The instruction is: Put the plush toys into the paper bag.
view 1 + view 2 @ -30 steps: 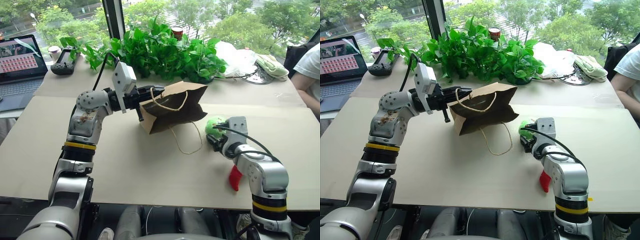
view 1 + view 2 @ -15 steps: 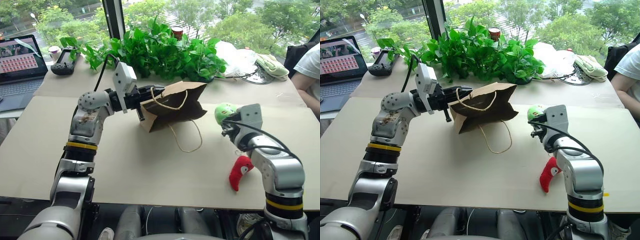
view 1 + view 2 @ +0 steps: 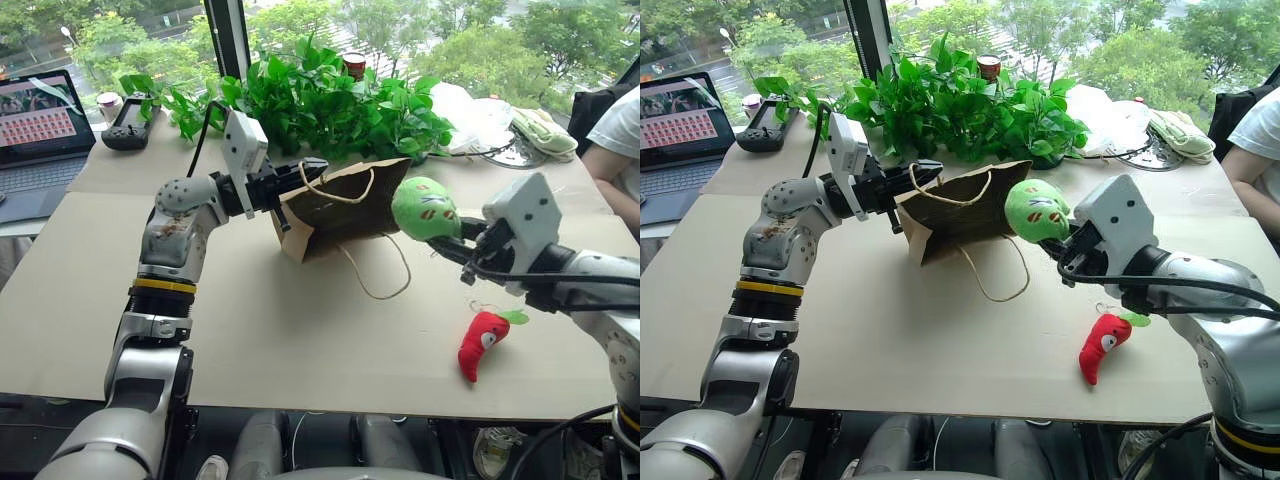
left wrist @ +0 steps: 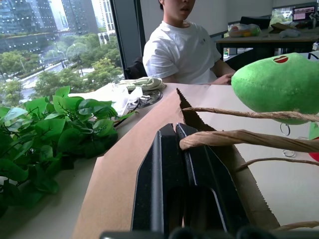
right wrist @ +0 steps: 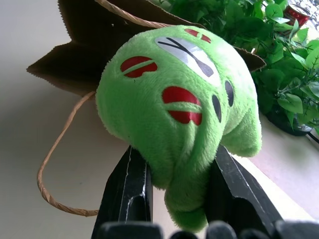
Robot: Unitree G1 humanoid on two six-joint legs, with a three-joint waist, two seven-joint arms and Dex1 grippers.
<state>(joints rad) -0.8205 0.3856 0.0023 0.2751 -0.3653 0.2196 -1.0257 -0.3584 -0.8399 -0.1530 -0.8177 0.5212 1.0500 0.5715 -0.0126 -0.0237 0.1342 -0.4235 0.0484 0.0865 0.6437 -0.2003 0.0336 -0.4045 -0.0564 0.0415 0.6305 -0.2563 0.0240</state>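
Plush green ball (image 3: pixel 425 208), round, with red and grey face marks, hangs just beside the paper bag (image 3: pixel 345 208) mouth, pinched between the right gripper (image 5: pixel 180 185) fingers. Brown kraft bag lies tipped on the table (image 3: pixel 250 330), its handle clamped by the left gripper (image 4: pixel 178 140), arm bent level. Red chili toy (image 3: pixel 481 343) lies apart from the bag, its leaf top just below the right arm.

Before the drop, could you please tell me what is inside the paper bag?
The paper bag has its mouth facing the green plush toy; the inside that shows is dark, with no toy visible. Its deeper part is hidden by its walls.
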